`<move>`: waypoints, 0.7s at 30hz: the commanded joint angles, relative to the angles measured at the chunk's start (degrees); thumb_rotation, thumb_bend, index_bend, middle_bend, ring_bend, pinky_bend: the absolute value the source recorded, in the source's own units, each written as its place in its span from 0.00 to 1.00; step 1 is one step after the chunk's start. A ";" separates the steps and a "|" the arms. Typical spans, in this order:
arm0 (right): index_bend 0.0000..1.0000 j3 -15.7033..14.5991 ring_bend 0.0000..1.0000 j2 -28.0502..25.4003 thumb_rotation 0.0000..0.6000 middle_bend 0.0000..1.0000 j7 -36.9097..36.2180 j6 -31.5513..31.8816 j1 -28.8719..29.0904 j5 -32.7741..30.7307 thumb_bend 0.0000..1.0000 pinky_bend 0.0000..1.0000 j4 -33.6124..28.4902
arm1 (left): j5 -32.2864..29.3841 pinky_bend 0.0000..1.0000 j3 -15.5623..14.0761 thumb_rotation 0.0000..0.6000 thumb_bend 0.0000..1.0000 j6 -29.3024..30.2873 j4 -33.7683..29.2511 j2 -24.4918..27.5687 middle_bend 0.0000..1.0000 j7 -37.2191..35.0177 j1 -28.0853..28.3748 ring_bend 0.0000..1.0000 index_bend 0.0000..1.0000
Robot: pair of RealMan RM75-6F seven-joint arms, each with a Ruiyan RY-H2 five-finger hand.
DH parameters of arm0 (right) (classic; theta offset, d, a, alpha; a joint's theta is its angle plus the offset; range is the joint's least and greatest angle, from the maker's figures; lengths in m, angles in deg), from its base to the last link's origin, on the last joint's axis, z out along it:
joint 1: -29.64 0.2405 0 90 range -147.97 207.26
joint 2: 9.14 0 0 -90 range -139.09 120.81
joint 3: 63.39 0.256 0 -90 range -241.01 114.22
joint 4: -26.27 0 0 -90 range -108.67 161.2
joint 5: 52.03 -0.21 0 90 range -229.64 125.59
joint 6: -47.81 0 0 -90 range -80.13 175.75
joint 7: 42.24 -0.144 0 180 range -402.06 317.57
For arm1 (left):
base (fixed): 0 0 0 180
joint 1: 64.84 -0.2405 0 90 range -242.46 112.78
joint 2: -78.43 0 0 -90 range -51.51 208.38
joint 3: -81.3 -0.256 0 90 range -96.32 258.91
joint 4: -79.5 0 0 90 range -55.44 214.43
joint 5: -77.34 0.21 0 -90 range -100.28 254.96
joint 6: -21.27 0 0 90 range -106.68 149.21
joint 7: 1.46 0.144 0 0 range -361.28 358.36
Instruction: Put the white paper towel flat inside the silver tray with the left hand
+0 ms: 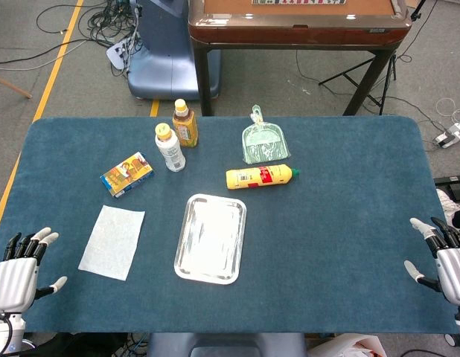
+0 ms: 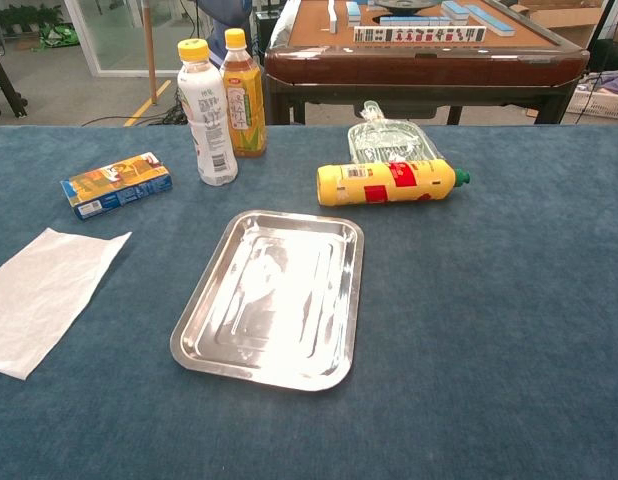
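A white paper towel (image 1: 112, 242) (image 2: 44, 295) lies flat on the blue table cloth, left of the silver tray (image 1: 211, 238) (image 2: 272, 300), a short gap between them. The tray holds nothing. My left hand (image 1: 21, 271) hovers at the table's near left corner, fingers spread, holding nothing, a little left of and nearer than the towel. At the near right edge, far from tray and towel, my right hand (image 1: 444, 256) also shows its fingers apart and holds nothing. Neither hand appears in the chest view.
Behind the towel lies a small blue and orange box (image 1: 126, 174) (image 2: 116, 184). A white bottle (image 1: 170, 147) (image 2: 206, 112) and an amber bottle (image 1: 185, 123) (image 2: 243, 92) stand further back. A yellow bottle (image 1: 260, 176) (image 2: 389, 182) lies beyond the tray, with a green dustpan (image 1: 263, 141) behind it.
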 commanded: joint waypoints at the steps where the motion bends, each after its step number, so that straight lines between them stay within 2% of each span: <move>1: 0.17 0.04 0.10 -0.15 1.00 0.26 0.18 -0.09 0.06 -0.03 0.26 0.18 -0.23 | 0.42 0.06 -0.08 1.00 0.07 0.08 0.21 -0.06 0.18 -0.34 -0.28 0.14 0.21; 8: 0.17 0.86 0.10 -1.22 1.00 0.26 0.77 0.74 0.15 -0.27 0.26 0.18 -1.30 | 2.39 0.06 -0.22 1.00 0.07 -1.61 1.68 0.22 0.18 -1.93 0.29 0.15 0.22; 21: 0.17 2.22 0.10 -3.89 1.00 0.26 2.27 2.03 0.06 -0.98 0.26 0.18 -4.17 | 6.24 0.06 -2.27 1.00 0.11 -10.16 9.54 -2.14 0.18 -4.96 4.09 0.15 0.23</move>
